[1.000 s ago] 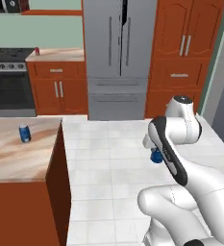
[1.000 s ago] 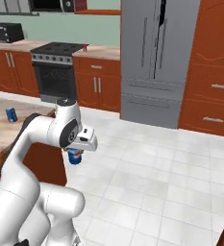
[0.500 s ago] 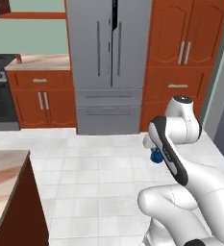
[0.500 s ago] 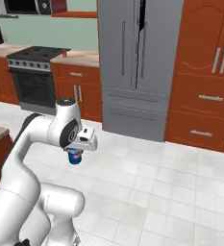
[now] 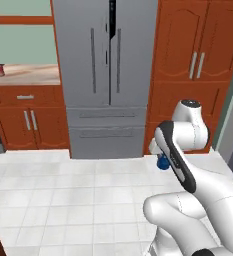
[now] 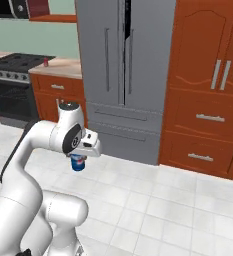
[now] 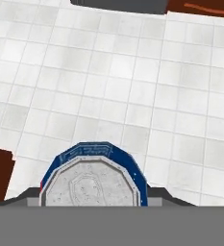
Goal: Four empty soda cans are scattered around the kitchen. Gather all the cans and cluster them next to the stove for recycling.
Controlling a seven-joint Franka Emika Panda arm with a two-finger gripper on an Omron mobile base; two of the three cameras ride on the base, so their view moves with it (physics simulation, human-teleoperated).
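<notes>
Between the jaws of the gripper (image 6: 79, 159), a blue soda can (image 6: 78, 162) hangs upright above the white tiled floor (image 6: 153, 200), clenched firmly (its silver top (image 7: 92, 187) faces the hand camera). From the left side the same can (image 5: 163, 163) peeks out just under the white arm (image 5: 180, 150). Straight ahead stands the grey refrigerator (image 6: 123, 75), with reddish-brown cabinets (image 6: 210, 90) to its right. Off to the left lies the black stove (image 6: 15, 62); on the beige surface (image 6: 60, 64) between stove and refrigerator a small red soda can (image 6: 46, 62) stands upright, well apart from the held one.
</notes>
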